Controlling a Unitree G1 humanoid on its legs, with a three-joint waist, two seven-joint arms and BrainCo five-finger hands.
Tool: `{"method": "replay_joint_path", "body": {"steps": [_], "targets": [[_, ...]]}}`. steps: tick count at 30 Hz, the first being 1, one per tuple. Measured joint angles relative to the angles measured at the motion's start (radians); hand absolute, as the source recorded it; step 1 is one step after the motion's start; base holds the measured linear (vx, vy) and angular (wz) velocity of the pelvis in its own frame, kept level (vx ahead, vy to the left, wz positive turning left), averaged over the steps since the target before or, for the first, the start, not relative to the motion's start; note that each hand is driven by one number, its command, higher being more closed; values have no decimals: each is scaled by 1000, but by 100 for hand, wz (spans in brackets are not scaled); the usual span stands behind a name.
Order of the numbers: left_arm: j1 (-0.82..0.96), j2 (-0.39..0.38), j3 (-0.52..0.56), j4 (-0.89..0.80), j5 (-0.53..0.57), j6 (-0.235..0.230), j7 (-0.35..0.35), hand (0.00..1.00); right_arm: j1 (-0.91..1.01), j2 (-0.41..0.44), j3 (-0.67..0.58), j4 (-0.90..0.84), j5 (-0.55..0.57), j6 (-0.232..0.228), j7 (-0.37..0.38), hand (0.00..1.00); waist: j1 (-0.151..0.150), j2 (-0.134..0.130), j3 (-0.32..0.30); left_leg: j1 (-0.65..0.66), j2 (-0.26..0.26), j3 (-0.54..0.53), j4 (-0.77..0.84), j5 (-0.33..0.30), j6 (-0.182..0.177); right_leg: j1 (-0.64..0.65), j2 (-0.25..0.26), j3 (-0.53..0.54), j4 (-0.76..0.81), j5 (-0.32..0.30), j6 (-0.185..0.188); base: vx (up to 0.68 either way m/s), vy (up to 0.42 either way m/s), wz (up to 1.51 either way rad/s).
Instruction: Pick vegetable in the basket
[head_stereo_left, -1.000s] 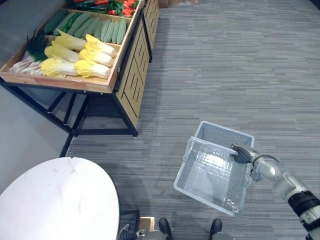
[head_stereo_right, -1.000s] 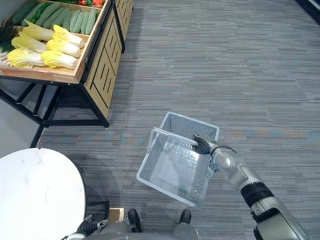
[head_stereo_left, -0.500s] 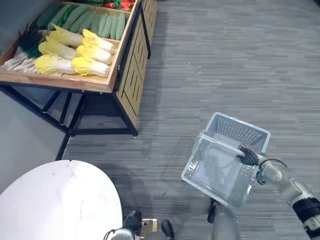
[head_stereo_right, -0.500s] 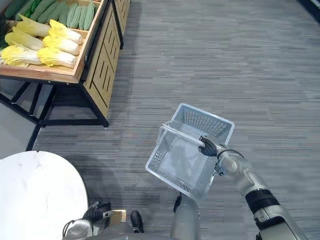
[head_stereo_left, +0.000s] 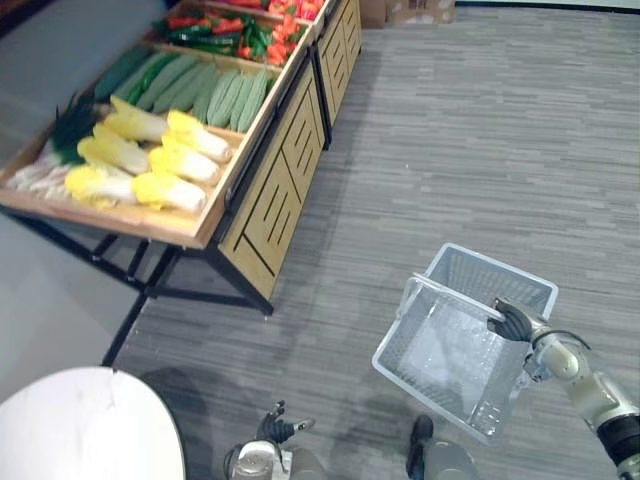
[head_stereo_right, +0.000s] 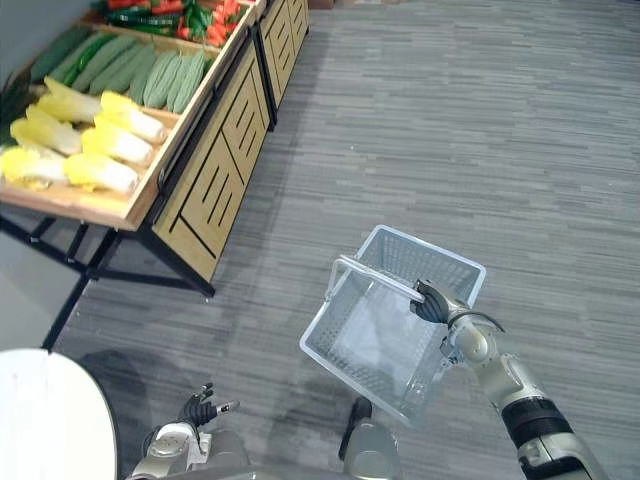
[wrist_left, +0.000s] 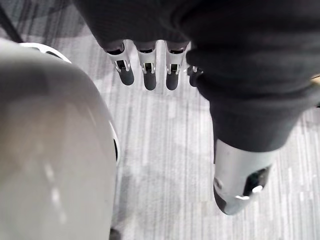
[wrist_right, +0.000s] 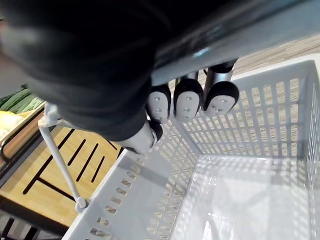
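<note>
The right hand (head_stereo_left: 513, 322) had its fingers (wrist_right: 188, 97) curled over the handle (head_stereo_left: 450, 297) of the pale plastic basket (head_stereo_left: 478, 274), which hung from that grip above the grey floor (head_stereo_left: 470, 130), tipped a little and with nothing in it. The left hand (head_stereo_left: 275, 430) sat low and close to the body, its fingers (wrist_left: 146, 75) straight, slightly apart and holding nothing.

No vegetable had been picked yet. The produce lay on the wooden display stand (head_stereo_left: 270, 190), well apart from both hands, ahead and off to the robot's left. Nearest were the Chinese cabbages (head_stereo_left: 165, 165), in the compartment along the stand's near edge. Their long axes ran roughly parallel to that edge, leafy yellow ends toward the stand's left corner and white stem ends toward its slatted side. Beyond them lay cucumbers (head_stereo_left: 160, 75) and, further back, peppers (head_stereo_left: 225, 30).

The free left hand was on the stand's side and so looked the likelier one to reach (the right being taken up with the basket). From here the produce seemed out of reach, so closing on the stand's near edge would probably come first. A grasp across a cabbage's width, not along its length, seemed the sounder approach.
</note>
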Motion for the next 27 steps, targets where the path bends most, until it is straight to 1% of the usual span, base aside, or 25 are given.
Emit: {"method": "replay_joint_path", "body": {"steps": [2, 4, 5, 6, 7, 8, 9, 10, 11, 12, 13, 14, 15, 16, 17, 18, 19, 20, 21, 22, 23, 24, 25, 26, 27], "targets": [[-1, -1, 37, -11, -12, 0, 3, 0, 14, 25, -2, 0, 0, 15, 1, 100, 11, 1, 0, -73, -27, 43, -49, -67, 16, 46, 4, 2, -31, -12, 15, 404, -19, -17], [-1, -1, 51, -27, -11, 1, 5, 0, 28, 41, -7, 5, 0, 17, 2, 100, 24, 0, -1, -132, -69, 98, -199, -92, 26, 82, 0, 2, -53, -29, 39, 384, 88, -9], [1, 0, 52, -24, -8, 2, 8, 0, 47, 53, -23, 5, 1, 16, 1, 100, 23, 2, -2, -135, -116, 159, -380, -82, 35, 110, -6, -13, -65, -44, 63, 477, 192, 17], [11, -2, 48, -22, -1, 3, 8, 0, 73, 50, -33, 3, 1, 13, 0, 100, 21, 17, -12, -130, -166, 213, -588, -14, 39, 138, -1, -32, -73, -62, 90, 444, 196, 25], [21, -6, 45, -16, 5, 4, 8, 0, 90, 46, -43, -1, 1, 11, 0, 100, 21, 34, -23, -123, -189, 235, -708, 68, 36, 152, 10, -42, -77, -74, 107, 479, 229, 44], [36, -4, 38, 5, 7, 8, 8, 0, 118, 63, -66, 3, 1, 15, -1, 100, 18, 56, -47, -101, -228, 257, -844, 140, 222, 183, 30, -55, -83, -100, 133, 454, 187, 79], [35, 5, 37, 5, 9, 11, 7, 0, 129, 77, -60, 6, 2, 12, -1, 100, 7, 14, -53, -115, -267, 245, -846, 136, 195, 187, 6, -73, -96, -97, 132, 421, 155, 80], [34, 23, 38, -3, 10, 10, 8, 0, 127, 79, -58, 5, 3, 12, -1, 100, 16, 4, -54, -127, -269, 239, -825, 114, 198, 191, 6, -73, -108, -91, 131, 351, 77, 70], [36, 32, 39, -3, 29, 16, 7, 0, 110, 81, -55, 7, 2, 12, 0, 100, 27, -10, -53, -149, -265, 229, -767, 75, 213, 215, 8, -67, -144, -64, 134, 302, 31, 30], [43, 31, 44, 0, 38, 23, 7, 0, 90, 81, -38, 13, 1, 12, 0, 100, 30, -12, -52, -159, -242, 238, -697, 43, 232, 240, 11, -48, -167, -38, 139, 334, 26, 6], [57, 31, 66, 0, 38, 21, 10, 0, 61, 81, 14, 22, 1, 11, 2, 100, 47, -16, -49, -157, -191, 268, -588, 15, 230, 280, 12, -11, -183, -1, 133, 260, 1, -26], [63, 31, 71, 0, 38, 20, 9, 0, 51, 84, 40, 22, 1, 8, 2, 100, 59, -25, -44, -157, -158, 291, -526, 11, 225, 294, 12, 13, -184, 16, 129, 206, -7, -63], [85, 29, 77, 0, 40, 19, 9, 0, 42, 91, 76, 15, 1, -8, 3, 100, 79, -41, -61, -162, -154, 304, -521, -19, 137, 293, 12, 43, -164, 26, 134, 182, 51, -89], [124, 13, 65, 6, 44, 20, 8, 0, 42, 98, 90, 6, 1, -24, 3, 100, 88, -21, -101, -131, -161, 299, -626, -52, 123, 240, 7, 53, -71, -25, 114, 135, 57, -84], [134, 13, 64, 6, 44, 20, 8, 0, 42, 104, 92, 6, 1, -26, 2, 100, 91, -26, -107, -127, -167, 306, -643, -79, 130, 229, 7, 54, -45, -46, 117, 101, 127, -65], [138, 31, 77, 10, 45, 21, 10, 0, 39, 142, 95, 18, 1, -25, 1, 100, 90, -66, -117, -99, -216, 333, -687, -83, 148, 152, -57, 50, 126, -113, 172, 53, 98, -22], [137, 40, 75, 13, 47, 23, 9, 0, 35, 152, 101, 31, 1, -25, 2, 100, 83, -82, -113, -87, -231, 338, -718, -78, 143, 92, -81, 67, 241, -113, 190, 128, 157, -10], [144, 49, 60, 13, 47, 23, 10, 0, 35, 173, 107, 55, 1, -24, 3, 100, 80, -96, -110, -50, -247, 349, -768, -67, 146, -23, -115, 134, 459, -51, 282, 221, 173, 18], [147, 56, 56, 8, 46, 24, 11, 0, 33, 197, 108, 82, 2, -22, -2, 100, 79, -113, -100, -6, -262, 328, -774, -75, 169, -112, -130, 188, 664, 115, 277, 246, 157, 28], [145, 61, 50, 8, 46, 27, 12, 0, 24, 209, 97, 87, 1, -17, -9, 100, 78, -116, -95, 20, -271, 312, -779, -83, 175, -134, -138, 202, 730, 198, 282, 274, 116, 64], [143, 66, 23, 3, 46, 31, 12, 0, 7, 211, 89, 86, 0, -19, -14, 100, 74, -111, -88, 60, -288, 272, -785, -98, 178, -167, -148, 208, 850, 173, 282, 225, 44, 71], [143, 70, 8, -6, 46, 31, 12, 0, 2, 207, 89, 86, 0, -19, -14, 100, 71, -114, -87, 82, -299, 249, -791, -105, 176, -178, -157, 198, 890, 123, 278, 310, 28, 110], [144, 73, -8, -24, 44, 30, 16, 0, 7, 201, 89, 88, 0, -17, -14, 100, 68, -114, -84, 124, -320, 202, -809, -112, 178, -188, -172, 151, 902, 30, 221, 342, -3, 110], [143, 73, -16, -28, 44, 29, 18, 0, 14, 199, 88, 88, 0, -16, -15, 100, 66, -113, -82, 149, -331, 166, -825, -116, 173, -198, -181, 104, 860, -16, 152, 341, -28, 139], [143, 75, -23, -27, 40, 30, 18, 0, 12, 199, 86, 85, 0, -13, -15, 100, 57, -111, -81, 168, -341, 120, -841, -120, 169, -217, -188, 55, 760, -50, 99, 331, -87, 114]]}}
